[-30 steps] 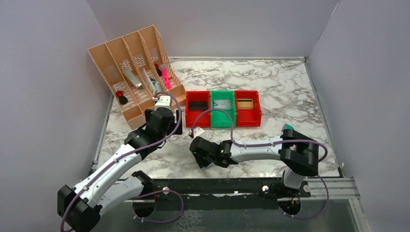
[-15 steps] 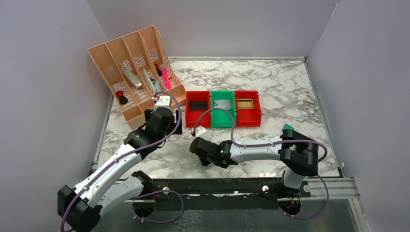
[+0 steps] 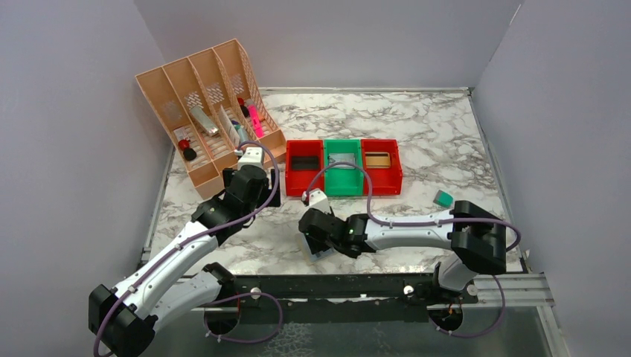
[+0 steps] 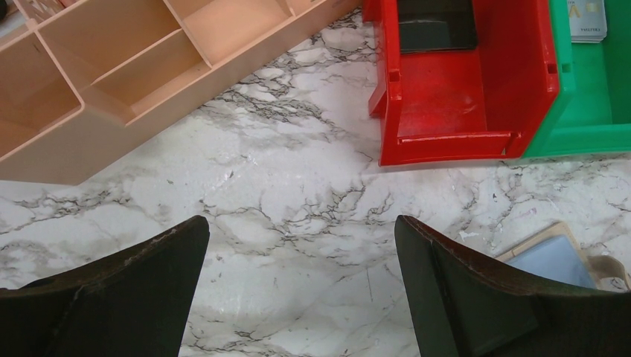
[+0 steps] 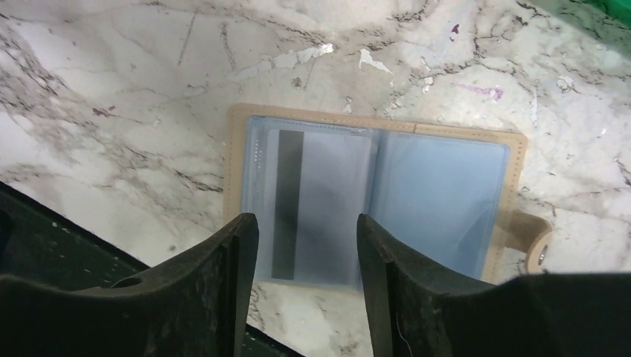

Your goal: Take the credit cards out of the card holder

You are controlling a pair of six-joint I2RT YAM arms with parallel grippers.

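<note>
The card holder (image 5: 439, 193) lies open flat on the marble, tan at the rim with pale blue-grey panels and a snap tab on its right. A credit card (image 5: 287, 201) with a dark stripe sits inside its left panel. My right gripper (image 5: 306, 223) hovers open over that panel's near edge, nothing between its fingers. From above, only a corner of the card holder (image 3: 318, 254) shows under the right gripper (image 3: 315, 239). My left gripper (image 4: 301, 223) is wide open over bare marble, with a corner of the card holder (image 4: 552, 256) at its right.
Three joined bins stand mid-table: a red bin (image 3: 290, 178) with a black card, a green bin (image 3: 343, 186) with a pale card, a red bin (image 3: 396, 177) with a tan card. A tan file organizer (image 3: 205, 111) is at back left. A small teal object (image 3: 443, 198) lies right.
My right gripper shut and then opened again over the card holder. The right arm swung slightly right, uncovering the teal object. The left arm has not moved.
</note>
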